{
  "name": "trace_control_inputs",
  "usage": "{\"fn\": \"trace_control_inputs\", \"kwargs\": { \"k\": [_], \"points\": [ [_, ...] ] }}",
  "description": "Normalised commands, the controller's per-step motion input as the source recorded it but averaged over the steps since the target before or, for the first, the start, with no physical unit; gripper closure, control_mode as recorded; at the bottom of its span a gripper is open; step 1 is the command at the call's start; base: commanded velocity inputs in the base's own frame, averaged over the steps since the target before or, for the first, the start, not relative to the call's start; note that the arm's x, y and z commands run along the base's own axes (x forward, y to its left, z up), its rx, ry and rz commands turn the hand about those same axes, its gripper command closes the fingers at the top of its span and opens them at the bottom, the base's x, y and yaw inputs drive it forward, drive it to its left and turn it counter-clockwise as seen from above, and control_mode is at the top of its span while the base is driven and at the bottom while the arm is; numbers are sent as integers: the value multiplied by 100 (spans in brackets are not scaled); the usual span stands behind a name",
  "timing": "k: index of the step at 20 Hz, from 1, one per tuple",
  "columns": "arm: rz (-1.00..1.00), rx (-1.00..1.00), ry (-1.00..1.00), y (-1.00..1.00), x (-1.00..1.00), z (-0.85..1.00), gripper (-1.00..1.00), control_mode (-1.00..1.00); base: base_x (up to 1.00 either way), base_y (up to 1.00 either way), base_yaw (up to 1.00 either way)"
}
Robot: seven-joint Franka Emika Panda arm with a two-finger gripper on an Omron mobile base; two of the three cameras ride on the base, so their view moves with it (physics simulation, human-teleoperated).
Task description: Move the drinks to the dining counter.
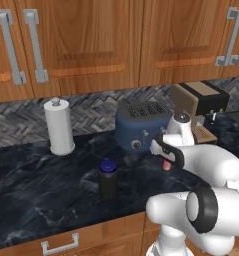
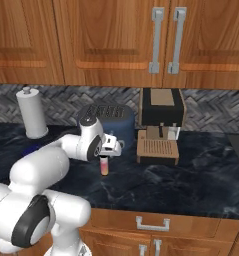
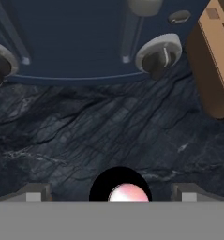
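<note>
Pink bottle: a tiny pink-and-white bottle (image 2: 105, 166) stands upright on the dark marbled counter (image 2: 191, 180), a little left of the middle in the right base view. In the hand view its dark cap with a pink spot (image 3: 120, 190) sits at the bottom centre.
Gripper: the gripper (image 2: 110, 148) hangs just above this bottle, in the centre left of the right base view. Its jaws are spread wide and they hold nothing. In the hand view one fingertip (image 3: 33, 192) is at the lower left and the other at the lower right, with the cap between them and apart from both.
Black bottle: a squat black bottle with a blue cap (image 1: 108, 180) stands upright near the counter's front edge, at the centre of the left base view, well apart from the pink one.
Toaster: the blue toaster (image 1: 141, 125) is behind the pink bottle, right of centre in the left base view; its knobs show at the top of the hand view.
Coffee machine: the brown and black coffee machine (image 2: 160, 127) stands just beside the toaster, right of centre in the right base view.
Paper towel roll: a tall white paper towel roll (image 1: 59, 126) stands at the left, by the backsplash.
Cabinets: wooden cabinets (image 1: 91, 40) fill the top of both base views.
</note>
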Motion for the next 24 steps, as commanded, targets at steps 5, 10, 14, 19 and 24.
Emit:
{"fn": "trace_control_inputs", "kwargs": {
  "k": [5,10,14,19,24],
  "points": [
    [0,0,0,0,4,-11,-100,-100,0,0,0],
    [0,0,0,0,0,-7,100,-100,0,0,0],
    [0,0,0,0,0,0,100,-100,0,0,0],
    [0,0,-1,2,-8,6,100,-100,0,0,0],
    [0,0,-17,9,-47,72,100,-100,0,0,0]
  ]
}}
